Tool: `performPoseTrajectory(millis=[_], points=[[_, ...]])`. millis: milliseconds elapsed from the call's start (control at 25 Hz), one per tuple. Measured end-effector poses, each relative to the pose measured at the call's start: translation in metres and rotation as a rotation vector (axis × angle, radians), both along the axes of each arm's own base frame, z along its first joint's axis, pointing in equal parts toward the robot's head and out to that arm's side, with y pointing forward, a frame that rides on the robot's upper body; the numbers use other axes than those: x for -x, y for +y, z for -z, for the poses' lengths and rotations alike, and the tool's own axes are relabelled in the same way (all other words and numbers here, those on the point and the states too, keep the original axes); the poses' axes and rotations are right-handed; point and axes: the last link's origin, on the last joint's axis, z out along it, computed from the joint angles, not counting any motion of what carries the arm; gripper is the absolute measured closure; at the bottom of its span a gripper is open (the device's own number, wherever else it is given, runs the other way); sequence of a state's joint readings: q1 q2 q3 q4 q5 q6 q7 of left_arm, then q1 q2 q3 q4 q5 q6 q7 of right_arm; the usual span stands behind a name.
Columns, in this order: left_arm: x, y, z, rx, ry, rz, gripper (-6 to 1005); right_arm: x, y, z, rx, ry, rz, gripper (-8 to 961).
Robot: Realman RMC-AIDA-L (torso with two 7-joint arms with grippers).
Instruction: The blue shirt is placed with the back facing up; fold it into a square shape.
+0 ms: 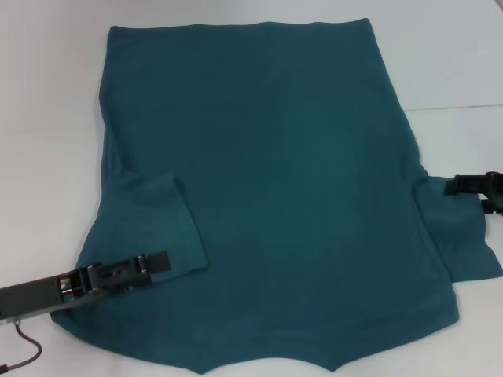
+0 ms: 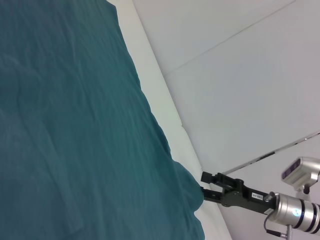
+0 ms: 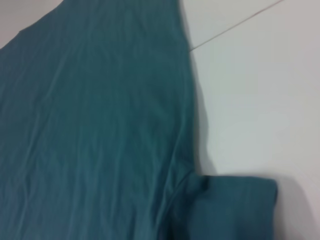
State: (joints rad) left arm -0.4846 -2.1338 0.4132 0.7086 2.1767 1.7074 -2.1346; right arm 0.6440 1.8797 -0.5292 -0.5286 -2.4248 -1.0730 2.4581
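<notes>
The blue shirt lies flat on the white surface, soft and limp. Left gripper hovers open over its folded-in sleeve; right gripper at the other sleeve, grip unclear. Take hems.

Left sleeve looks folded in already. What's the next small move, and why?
Probably fold the other sleeve in. The blue shirt has its left sleeve lying over the body by the left hand, while the right sleeve sticks out flat on the table, with the right hand at its edge.

White table bare around blue shirt; left gripper, right gripper at sleeve edges.
</notes>
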Motion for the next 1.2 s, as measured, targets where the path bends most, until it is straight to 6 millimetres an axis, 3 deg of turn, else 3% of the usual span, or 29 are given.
performPoseTrajectory(millis=[520,720,1080,1200], points=[[-0.001,0.001,0.0,0.004,-0.005,-0.003,92,0.005,0.002,0.009,0.005,0.012,-0.009,189],[-0.003,0.002,0.001,0.007,-0.008,-0.004,92,0.004,0.002,0.007,0.007,0.008,-0.009,406],[-0.003,0.002,0.002,0.013,-0.014,-0.012,93,0.004,0.001,0.0,0.009,0.002,-0.015,650],[-0.003,0.002,0.002,0.016,-0.017,-0.013,94,0.002,0.0,-0.006,0.004,-0.007,-0.018,788]])
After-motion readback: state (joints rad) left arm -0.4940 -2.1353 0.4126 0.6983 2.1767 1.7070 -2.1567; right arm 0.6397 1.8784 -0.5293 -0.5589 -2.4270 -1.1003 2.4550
